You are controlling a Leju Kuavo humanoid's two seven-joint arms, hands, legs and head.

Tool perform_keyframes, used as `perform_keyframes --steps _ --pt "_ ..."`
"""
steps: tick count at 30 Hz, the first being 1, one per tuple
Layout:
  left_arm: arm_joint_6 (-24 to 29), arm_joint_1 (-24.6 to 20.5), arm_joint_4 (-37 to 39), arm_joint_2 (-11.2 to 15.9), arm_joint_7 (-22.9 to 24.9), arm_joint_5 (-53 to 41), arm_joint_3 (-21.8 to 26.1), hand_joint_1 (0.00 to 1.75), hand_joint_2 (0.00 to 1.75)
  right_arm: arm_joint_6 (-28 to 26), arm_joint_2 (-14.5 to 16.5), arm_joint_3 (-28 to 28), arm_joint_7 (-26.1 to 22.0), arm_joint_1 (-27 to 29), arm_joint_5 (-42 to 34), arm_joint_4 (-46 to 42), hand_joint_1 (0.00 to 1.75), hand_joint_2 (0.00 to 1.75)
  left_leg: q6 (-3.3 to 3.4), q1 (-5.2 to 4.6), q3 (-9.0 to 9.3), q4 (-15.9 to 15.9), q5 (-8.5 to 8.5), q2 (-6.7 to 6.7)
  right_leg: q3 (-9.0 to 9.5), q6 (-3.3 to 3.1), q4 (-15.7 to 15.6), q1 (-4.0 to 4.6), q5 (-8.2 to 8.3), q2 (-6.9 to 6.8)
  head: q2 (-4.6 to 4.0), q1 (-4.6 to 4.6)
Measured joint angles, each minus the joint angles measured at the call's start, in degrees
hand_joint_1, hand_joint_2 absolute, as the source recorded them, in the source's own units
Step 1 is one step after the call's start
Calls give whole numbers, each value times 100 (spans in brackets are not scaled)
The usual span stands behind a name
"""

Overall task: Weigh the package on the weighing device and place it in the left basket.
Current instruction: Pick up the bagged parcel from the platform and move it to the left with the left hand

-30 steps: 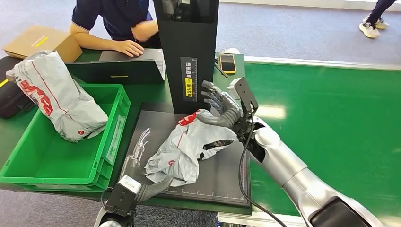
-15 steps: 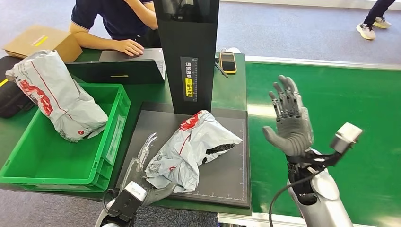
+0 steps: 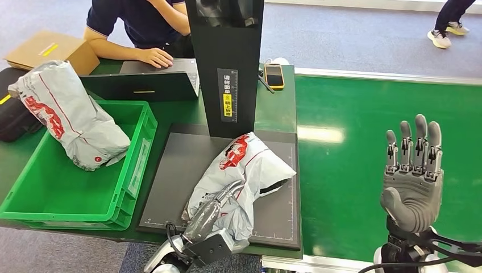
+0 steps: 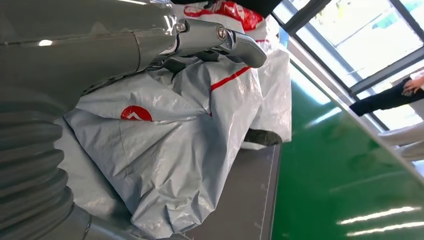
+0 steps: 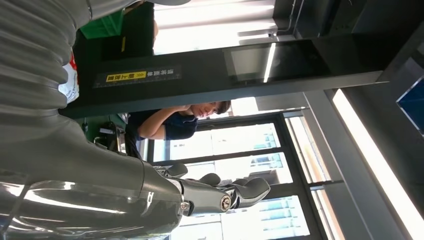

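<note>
The left hand (image 3: pixel 213 213) rests its fingers (image 4: pixel 220 40) on the grey package (image 3: pixel 241 176), which lies on the black weighing device (image 3: pixel 176 170), right of the green basket (image 3: pixel 122 187). The right hand (image 3: pixel 412 176) is raised, fingers spread, holding nothing, over the green worktop (image 3: pixel 352 170).

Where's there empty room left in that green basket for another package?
The green basket has bare floor along its near side, below the grey package leaning in its far corner. The scale platform is crowded by the second package.
</note>
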Motion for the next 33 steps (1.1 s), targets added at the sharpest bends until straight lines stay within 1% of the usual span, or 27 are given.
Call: perform_keyframes --steps 8,12,15,19,22,26,30,33 --pt "4 -139 204 -2 -55 -23 -68 0 175 279 213 -288 -101 368 137 -319 0 175 0 0 0 -1 0 0 0 0 0 0 0 0 0 1" --pt "83 -225 286 24 -146 -63 -70 0 175 386 313 -394 -161 442 274 -417 0 175 0 0 0 -1 0 1 1 0 0 0 0 0 0 1" --pt "282 -282 305 49 -174 -187 -68 0 175 395 371 -467 -160 482 325 -491 0 175 0 0 1 -1 1 1 2 0 0 0 0 0 0 1" --pt "764 -272 111 97 -166 -433 -13 0 175 424 414 -532 -157 595 344 -568 0 175 0 0 1 -1 1 1 2 0 1 1 0 1 0 1" --pt "1033 -198 -260 170 -114 -593 109 0 175 433 423 -577 -187 657 344 -606 0 175 0 1 0 -2 0 2 1 -1 1 1 -1 1 0 1" --pt "1082 -95 -652 263 51 -905 237 0 175 429 431 -621 -207 702 344 -698 0 175 0 1 0 -3 0 2 0 0 1 1 -2 1 0 0" --pt "1039 -69 -703 314 342 -1538 257 0 175 434 436 -663 -222 757 344 -770 0 175 0 0 0 -3 0 2 1 0 1 1 -2 1 0 1" --pt "1041 -62 -625 364 451 -1879 257 0 175 460 447 -726 -277 857 344 -828 0 175 0 0 0 -2 0 2 1 0 1 0 -2 1 0 1"
